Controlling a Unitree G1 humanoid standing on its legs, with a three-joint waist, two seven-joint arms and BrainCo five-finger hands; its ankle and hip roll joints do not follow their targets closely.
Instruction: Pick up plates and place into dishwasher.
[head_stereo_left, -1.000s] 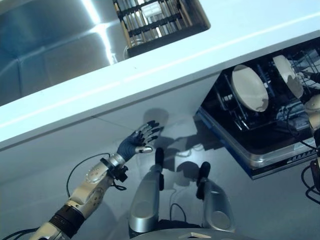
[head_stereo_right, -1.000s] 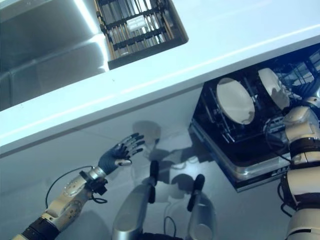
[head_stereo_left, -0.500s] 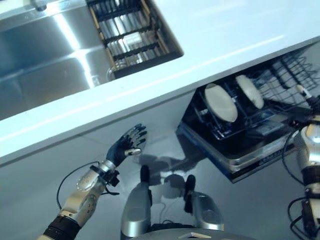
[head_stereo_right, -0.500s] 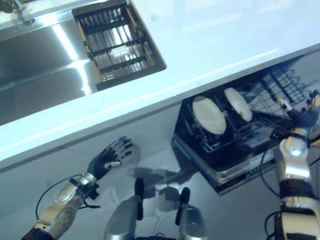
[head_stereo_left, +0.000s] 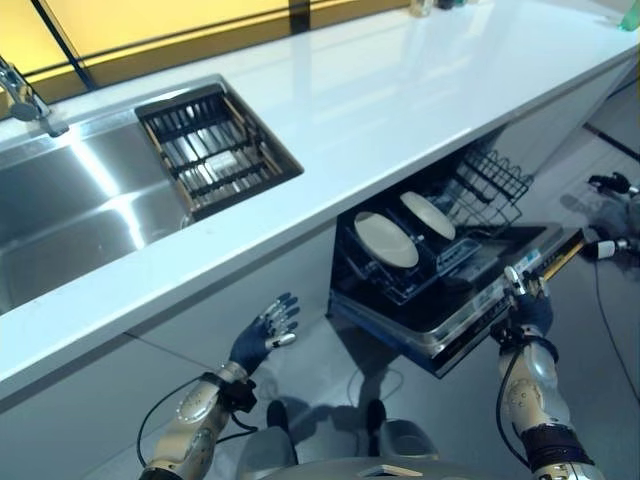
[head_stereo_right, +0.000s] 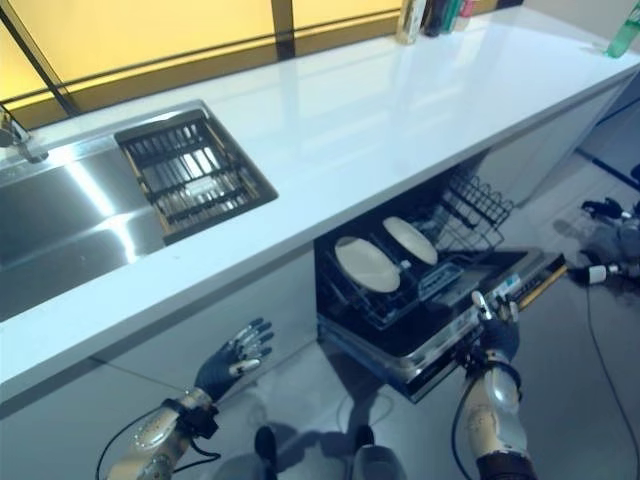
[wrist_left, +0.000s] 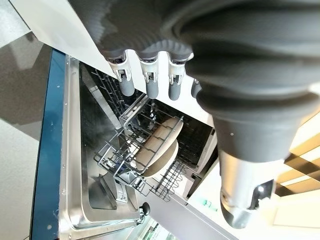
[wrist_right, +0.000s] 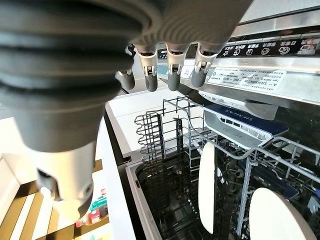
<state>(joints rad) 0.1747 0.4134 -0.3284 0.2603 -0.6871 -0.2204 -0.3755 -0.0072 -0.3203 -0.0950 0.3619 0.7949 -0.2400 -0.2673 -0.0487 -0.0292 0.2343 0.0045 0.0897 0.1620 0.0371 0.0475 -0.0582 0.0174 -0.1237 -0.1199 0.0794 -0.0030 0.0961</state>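
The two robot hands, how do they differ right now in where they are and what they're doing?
The left robot hand hangs in open air in front of the cabinet under the counter, touching nothing; the right robot hand is up at the outer edge of the open dishwasher door. The left is spread with fingers splayed; the right's fingers point across the door, in toward the rack. Both are open and hold no plate.

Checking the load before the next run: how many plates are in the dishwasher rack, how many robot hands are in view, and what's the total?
Plates standing in the dishwasher rack: 2, one and another.
Hands: 2, both open and holding nothing, left hand and right hand.
Total: 4.
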